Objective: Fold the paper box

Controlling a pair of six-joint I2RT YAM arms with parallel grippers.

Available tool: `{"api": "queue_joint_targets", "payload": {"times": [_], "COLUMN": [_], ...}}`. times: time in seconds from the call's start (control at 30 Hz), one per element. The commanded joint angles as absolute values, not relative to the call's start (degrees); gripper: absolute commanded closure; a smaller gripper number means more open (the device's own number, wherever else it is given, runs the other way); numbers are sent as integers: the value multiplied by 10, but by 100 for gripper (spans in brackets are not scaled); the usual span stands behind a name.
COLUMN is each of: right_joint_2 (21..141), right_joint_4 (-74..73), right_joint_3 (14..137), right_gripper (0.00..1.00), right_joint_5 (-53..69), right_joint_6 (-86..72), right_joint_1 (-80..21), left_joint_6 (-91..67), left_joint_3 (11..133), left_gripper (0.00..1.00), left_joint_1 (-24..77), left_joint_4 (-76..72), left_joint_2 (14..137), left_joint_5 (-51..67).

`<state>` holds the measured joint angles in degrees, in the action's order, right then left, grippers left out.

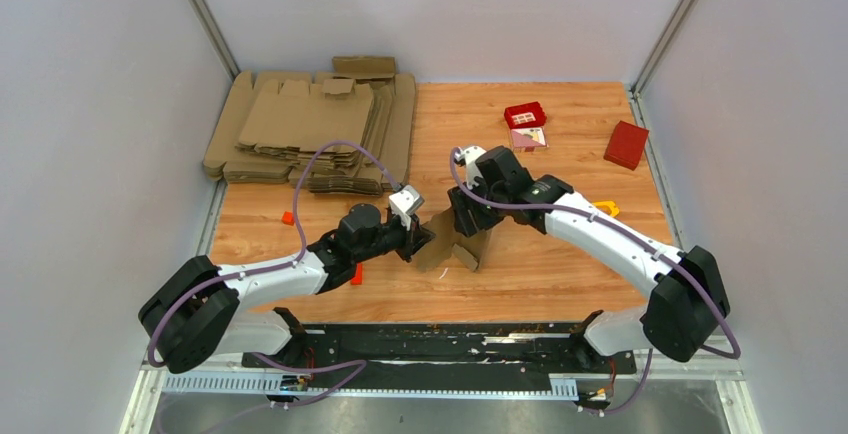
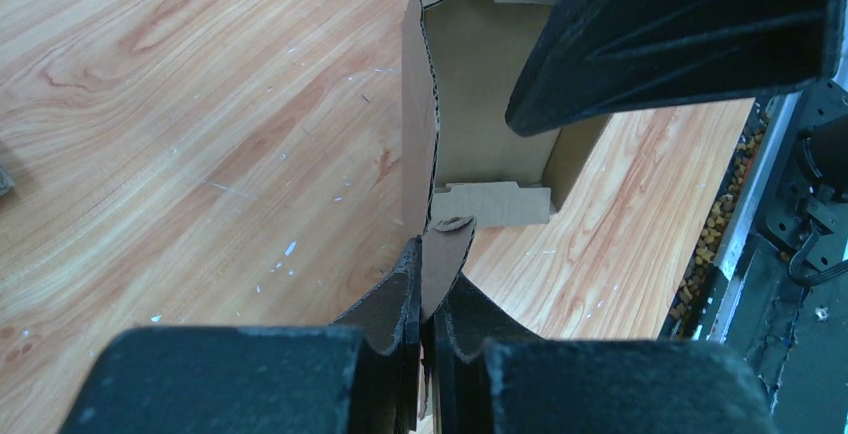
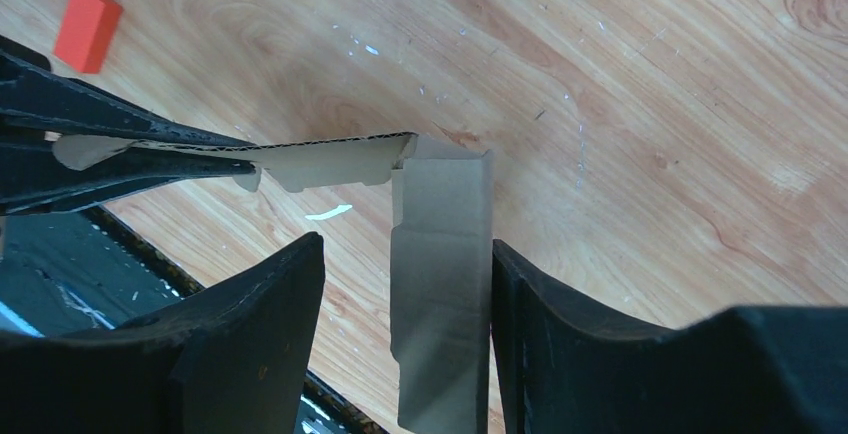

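The paper box (image 1: 455, 244) is a half-formed brown cardboard blank standing on the wood table between both arms. My left gripper (image 1: 418, 239) is shut on one of its flaps; in the left wrist view the flap (image 2: 445, 259) is pinched between the closed fingertips (image 2: 405, 294), and the open box body (image 2: 480, 104) stands beyond. My right gripper (image 1: 470, 224) comes down over the box from the other side. In the right wrist view its jaws (image 3: 406, 244) stand open around an upright panel (image 3: 445, 284), which lies against the right finger with a gap to the left finger.
A big pile of flat cardboard blanks (image 1: 310, 129) fills the back left. A red box (image 1: 626, 144) and a small red tray (image 1: 525, 114) lie at the back right. Small orange blocks (image 1: 287, 218) (image 3: 88, 26) lie near the left arm. The black rail (image 1: 430, 344) runs along the near edge.
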<state>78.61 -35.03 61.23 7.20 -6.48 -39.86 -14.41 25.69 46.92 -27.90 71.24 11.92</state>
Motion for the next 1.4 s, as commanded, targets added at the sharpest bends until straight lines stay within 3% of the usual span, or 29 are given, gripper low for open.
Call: {"api": "queue_joint_targets", "payload": {"times": [0.0,0.2,0.47,0.6,0.7,0.8,0.83,0.97,1.03,1.2,1.37], "right_joint_2": [799,826,823,810,804,799,796,776,764,737,730], "right_joint_4": [-380,-420,-411,-401,-398,-394,-391,-374,-364,-330,-321], "right_joint_3": [646,672,655,637,629,620,614,585,568,533,515], "right_gripper": [40,49,60,65,67,67,67,67,67,67,67], "right_joint_5": [18,-48,-60,-71,-75,-80,-83,-85,-83,-61,-62], "right_joint_6": [-54,-57,-68,-79,-84,-95,-99,-119,-133,-164,-191], "right_joint_1": [-422,-440,-440,-440,-440,-439,-439,-434,-427,-418,-417], "left_joint_6": [-138,-141,-142,-136,-135,-153,-172,-316,-401,-555,-603], "left_joint_3": [273,272,274,275,291,308,307,259,220,146,132], "left_gripper": [92,87,45,30,22,2,0,0,9,31,37], "left_joint_1": [473,473,472,473,472,472,472,472,472,486,559], "left_joint_4": [-297,-298,-253,-221,-144,-36,-10,64,45,-66,-136], "left_joint_2": [704,701,677,645,591,516,488,386,363,411,472], "left_joint_5": [127,129,86,51,3,-74,-96,-109,-54,65,3]}}
